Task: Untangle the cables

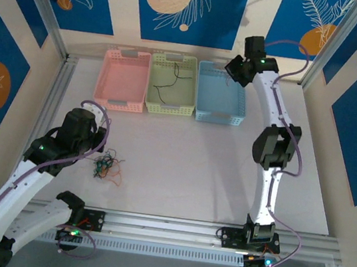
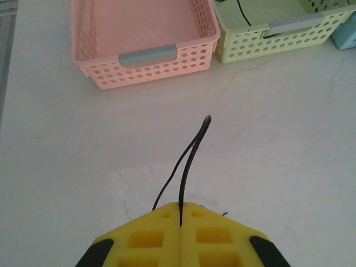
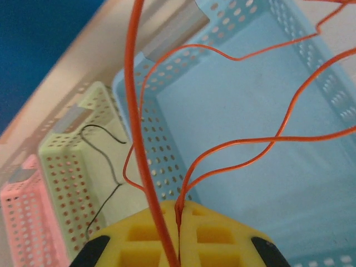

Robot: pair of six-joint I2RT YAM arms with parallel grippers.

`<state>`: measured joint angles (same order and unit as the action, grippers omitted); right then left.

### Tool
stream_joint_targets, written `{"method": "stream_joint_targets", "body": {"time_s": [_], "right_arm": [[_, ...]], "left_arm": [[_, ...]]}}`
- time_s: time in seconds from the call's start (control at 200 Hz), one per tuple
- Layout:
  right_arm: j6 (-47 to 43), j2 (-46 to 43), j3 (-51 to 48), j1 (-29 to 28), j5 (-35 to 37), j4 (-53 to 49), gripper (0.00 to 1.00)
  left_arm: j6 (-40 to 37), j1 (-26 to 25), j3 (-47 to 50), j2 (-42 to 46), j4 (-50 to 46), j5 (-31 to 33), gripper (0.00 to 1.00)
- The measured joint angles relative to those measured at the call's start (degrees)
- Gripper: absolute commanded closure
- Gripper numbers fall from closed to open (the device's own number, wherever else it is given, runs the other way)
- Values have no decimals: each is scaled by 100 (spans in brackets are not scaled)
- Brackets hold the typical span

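Note:
The cables lie as a small knot [image 1: 106,165] of black, red and green strands on the table, just right of my left arm. My left gripper [image 2: 181,207] is shut on a thin black cable [image 2: 192,153] that loops forward over the table, short of the pink basket [image 2: 147,55]. This gripper [image 1: 93,121] hovers left of the knot. My right gripper [image 3: 179,207] is shut on an orange cable [image 3: 222,150], whose curls hang over the blue basket [image 3: 239,111]. It is raised at the blue basket's far right corner [image 1: 237,72].
Three baskets stand in a row at the back: pink [image 1: 121,103], green [image 1: 169,108] and blue [image 1: 218,117]. A black cable [image 1: 171,82] lies in the green one. Aluminium rails [image 1: 171,226] border the table, and patterned walls enclose it.

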<state>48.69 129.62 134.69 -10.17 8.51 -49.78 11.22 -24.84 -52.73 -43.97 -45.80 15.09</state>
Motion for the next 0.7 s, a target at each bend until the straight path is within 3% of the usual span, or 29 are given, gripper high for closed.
{"method": "stream_joint_targets", "body": {"time_s": [0.15, 0.255, 0.365, 0.56, 0.7], "right_arm": [[136, 953, 664, 0, -195, -87, 92], [188, 1416, 920, 0, -459, -70, 61], [125, 1676, 1067, 0, -595, -107, 45], [-319, 1443, 975, -39, -573, -317, 42], [-748, 24, -546, -157, -564, -109, 45]], "left_arm": [[0, 0, 0, -4, 0, 0, 100], [0, 0, 0, -4, -2, 0, 100], [0, 0, 0, -4, -2, 0, 100], [0, 0, 0, -9, 0, 0, 100], [0, 0, 0, -59, -2, 0, 100]]}}
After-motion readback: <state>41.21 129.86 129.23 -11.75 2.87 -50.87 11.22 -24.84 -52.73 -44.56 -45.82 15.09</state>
